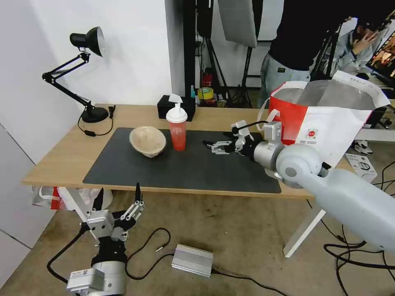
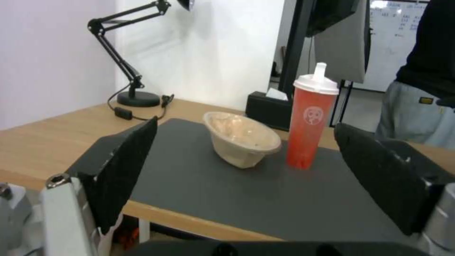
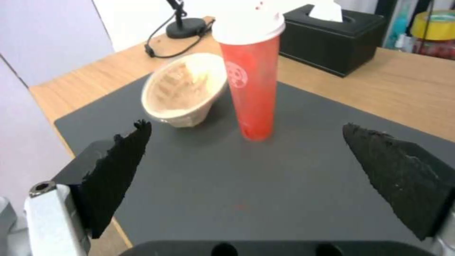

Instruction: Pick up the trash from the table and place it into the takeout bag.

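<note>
Two pieces of trash stand on the dark mat of the table (image 1: 57, 160): a beige bowl (image 1: 147, 140) with its open side up and, just right of it, an upright red cup (image 1: 177, 131) with a white lid. My right gripper (image 1: 212, 146) hovers low over the mat, open and empty, a short way right of the cup. In the right wrist view its fingers (image 3: 118, 170) frame the cup (image 3: 253, 89) and bowl (image 3: 182, 92). The takeout bag (image 1: 329, 123) stands open at the table's right end, behind my right arm. My left gripper (image 1: 119, 190) is open below the table's front edge.
A black desk lamp (image 1: 88, 74) with its cord stands at the table's back left. A black tissue box (image 1: 173, 107) sits behind the cup. On the floor lie a silver box (image 1: 192, 260) and cables. A red-and-white plastic bag (image 1: 49, 197) lies under the table's left end.
</note>
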